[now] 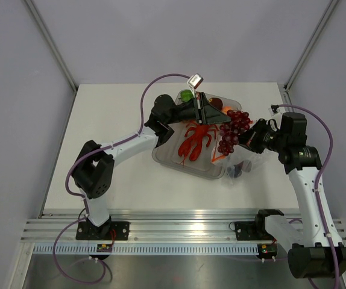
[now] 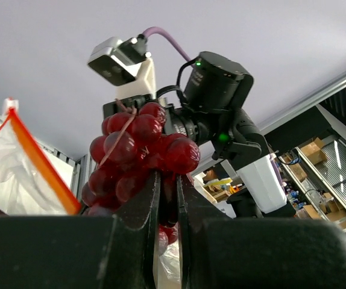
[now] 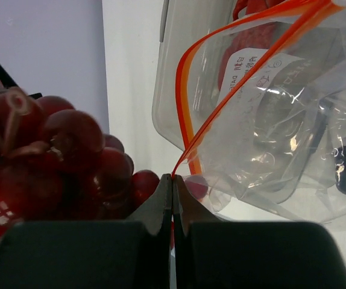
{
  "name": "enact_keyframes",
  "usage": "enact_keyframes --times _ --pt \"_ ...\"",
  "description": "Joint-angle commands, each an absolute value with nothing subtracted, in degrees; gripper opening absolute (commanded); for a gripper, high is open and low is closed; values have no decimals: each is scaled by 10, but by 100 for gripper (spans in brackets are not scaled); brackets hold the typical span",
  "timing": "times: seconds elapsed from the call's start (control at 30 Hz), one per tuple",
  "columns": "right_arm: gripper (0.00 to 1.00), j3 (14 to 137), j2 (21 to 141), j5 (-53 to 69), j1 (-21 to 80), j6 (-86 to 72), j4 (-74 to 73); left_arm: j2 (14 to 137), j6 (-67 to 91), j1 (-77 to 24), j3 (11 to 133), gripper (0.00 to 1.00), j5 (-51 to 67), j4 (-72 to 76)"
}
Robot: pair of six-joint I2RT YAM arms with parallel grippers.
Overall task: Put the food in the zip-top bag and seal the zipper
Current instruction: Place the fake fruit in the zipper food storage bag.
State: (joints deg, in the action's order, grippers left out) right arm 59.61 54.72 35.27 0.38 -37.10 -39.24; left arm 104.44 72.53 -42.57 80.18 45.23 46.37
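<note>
My left gripper (image 1: 217, 115) is shut on a bunch of purple-red grapes (image 1: 234, 129) and holds it above the tray's right side; in the left wrist view the grapes (image 2: 138, 150) sit between the near-closed fingers. My right gripper (image 1: 246, 141) is shut on the red-orange zipper strip (image 3: 188, 129) of the clear zip-top bag (image 3: 275, 126), whose mouth hangs open beside the grapes (image 3: 46, 162). The bag (image 1: 238, 166) lies at the tray's right corner with a dark piece (image 1: 235, 171) in it. The red lobster (image 1: 196, 139) lies in the tray.
The clear-grey tray (image 1: 167, 155) sits mid-table and holds a green pepper (image 1: 187, 95), an orange piece (image 1: 216, 102) and a dark plum (image 1: 226, 109) at its far end. The right arm (image 2: 221, 102) fills the left wrist view behind the grapes.
</note>
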Motion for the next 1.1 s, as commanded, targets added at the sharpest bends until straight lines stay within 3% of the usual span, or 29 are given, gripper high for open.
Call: enact_keyframes --times 0.0,1.07 --pt "0 595 527 392 6 -391 -353 1030 725 -427 802 0 443 534" --pt "0 584 498 461 6 -456 -258 1047 693 -434 759 0 344 458"
